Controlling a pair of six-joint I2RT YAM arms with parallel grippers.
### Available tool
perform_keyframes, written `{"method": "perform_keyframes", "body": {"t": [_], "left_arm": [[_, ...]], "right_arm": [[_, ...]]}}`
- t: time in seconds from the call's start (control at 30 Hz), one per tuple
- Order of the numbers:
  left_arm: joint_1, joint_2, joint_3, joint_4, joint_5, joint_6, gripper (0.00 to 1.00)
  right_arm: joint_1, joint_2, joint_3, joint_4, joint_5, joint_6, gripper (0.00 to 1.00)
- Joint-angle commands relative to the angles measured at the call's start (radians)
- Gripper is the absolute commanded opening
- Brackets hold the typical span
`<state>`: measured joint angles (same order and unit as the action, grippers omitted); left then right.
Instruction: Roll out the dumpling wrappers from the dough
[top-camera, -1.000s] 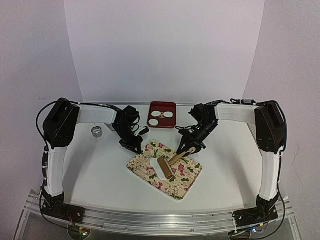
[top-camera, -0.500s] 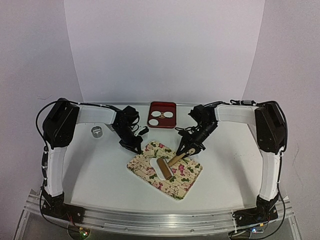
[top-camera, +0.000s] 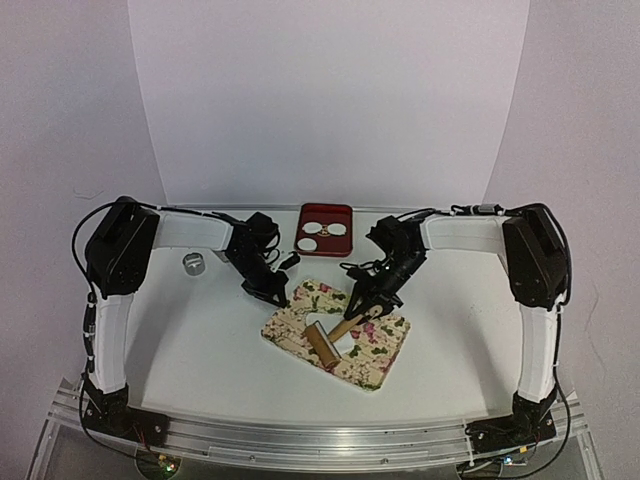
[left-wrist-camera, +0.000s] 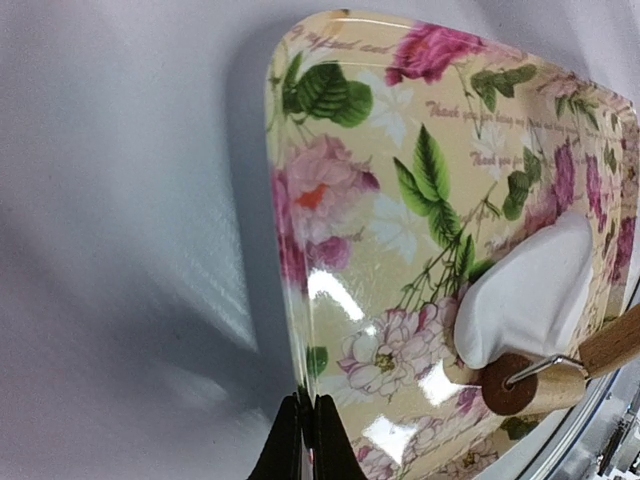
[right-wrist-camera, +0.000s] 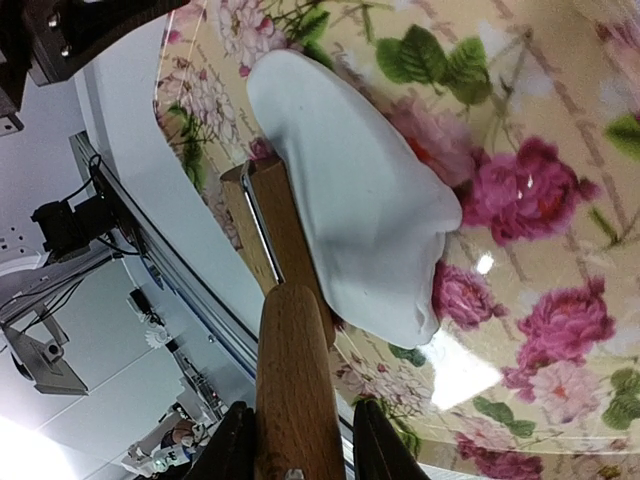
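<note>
The white dough (top-camera: 343, 338) lies flattened on the floral mat (top-camera: 378, 356). My right gripper (top-camera: 362, 306) is shut on the wooden handle of a rolling pin (top-camera: 322, 343), whose roller rests on the near edge of the dough. In the right wrist view the handle (right-wrist-camera: 295, 370) sits between my fingers (right-wrist-camera: 236, 440) and the roller presses the dough (right-wrist-camera: 350, 190). My left gripper (top-camera: 276, 295) is shut on the mat's far left edge (left-wrist-camera: 290, 300). The dough (left-wrist-camera: 530, 295) and the roller end (left-wrist-camera: 520, 385) show there too. Round white wrappers (top-camera: 322, 228) lie in the red tray (top-camera: 326, 214).
A small metal ring (top-camera: 193, 262) stands on the table at the far left, beside the left arm. The red tray sits behind the mat at the back centre. White walls close the back and sides.
The right gripper has drawn the rolling pin toward the near left across the dough. The mat has turned and shifted slightly. The left gripper has kept its pinch on the mat's edge.
</note>
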<state>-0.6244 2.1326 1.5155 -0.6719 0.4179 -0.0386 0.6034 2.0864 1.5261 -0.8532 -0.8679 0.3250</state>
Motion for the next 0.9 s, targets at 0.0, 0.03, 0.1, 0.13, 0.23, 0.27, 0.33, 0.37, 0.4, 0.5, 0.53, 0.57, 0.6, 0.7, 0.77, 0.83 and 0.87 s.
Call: {"method": "perform_keyframes", "body": {"t": [0.0, 0.03, 0.1, 0.13, 0.23, 0.27, 0.33, 0.37, 0.4, 0.5, 0.53, 0.57, 0.6, 0.7, 0.77, 0.83, 0.87], "left_arm": [[0.003, 0.002, -0.034, -0.043, -0.073, 0.048, 0.00], [0.003, 0.003, -0.033, -0.045, -0.074, 0.048, 0.00], [0.003, 0.005, -0.031, -0.047, -0.075, 0.048, 0.00], [0.003, 0.005, -0.032, -0.047, -0.075, 0.047, 0.00], [0.003, 0.010, -0.031, -0.045, -0.076, 0.047, 0.00], [0.003, 0.011, -0.029, -0.044, -0.076, 0.047, 0.00], [0.003, 0.013, -0.027, -0.041, -0.080, 0.050, 0.00], [0.003, 0.013, -0.026, -0.040, -0.090, 0.056, 0.00], [0.003, 0.013, -0.022, -0.041, -0.098, 0.063, 0.00], [0.003, 0.007, -0.018, -0.043, -0.117, 0.088, 0.00], [0.003, 0.004, -0.016, -0.043, -0.119, 0.095, 0.00], [0.003, 0.003, -0.015, -0.043, -0.120, 0.100, 0.00], [0.003, 0.003, -0.013, -0.043, -0.120, 0.105, 0.00], [0.003, 0.008, -0.006, -0.052, -0.119, 0.116, 0.00], [0.002, 0.013, -0.001, -0.058, -0.119, 0.120, 0.00], [0.002, 0.013, 0.001, -0.057, -0.115, 0.120, 0.00], [0.002, 0.013, 0.002, -0.057, -0.114, 0.120, 0.00]], "right_arm": [[-0.093, 0.043, -0.053, -0.149, 0.460, -0.014, 0.00], [-0.082, 0.046, -0.038, -0.139, 0.405, -0.012, 0.00], [-0.054, 0.039, 0.030, -0.120, 0.289, -0.017, 0.00], [-0.040, 0.034, 0.068, -0.117, 0.225, -0.022, 0.00], [-0.022, 0.011, 0.192, -0.118, 0.067, -0.022, 0.00], [-0.022, 0.001, 0.221, -0.119, 0.030, -0.016, 0.00], [-0.022, -0.022, 0.272, -0.121, -0.027, -0.003, 0.00], [-0.022, -0.033, 0.289, -0.121, -0.045, 0.006, 0.00], [-0.021, -0.044, 0.299, -0.122, -0.057, 0.012, 0.00], [-0.027, -0.072, 0.284, -0.126, -0.052, 0.031, 0.00], [-0.030, -0.073, 0.260, -0.126, -0.048, 0.032, 0.00], [-0.031, -0.070, 0.239, -0.126, -0.039, 0.030, 0.00], [-0.031, -0.065, 0.218, -0.125, -0.027, 0.028, 0.00], [-0.031, -0.043, 0.152, -0.128, 0.021, 0.030, 0.00], [-0.031, -0.028, 0.118, -0.136, 0.050, 0.025, 0.00], [-0.031, -0.017, 0.093, -0.150, 0.085, 0.013, 0.00], [-0.031, -0.014, 0.083, -0.156, 0.121, 0.006, 0.00]]}}
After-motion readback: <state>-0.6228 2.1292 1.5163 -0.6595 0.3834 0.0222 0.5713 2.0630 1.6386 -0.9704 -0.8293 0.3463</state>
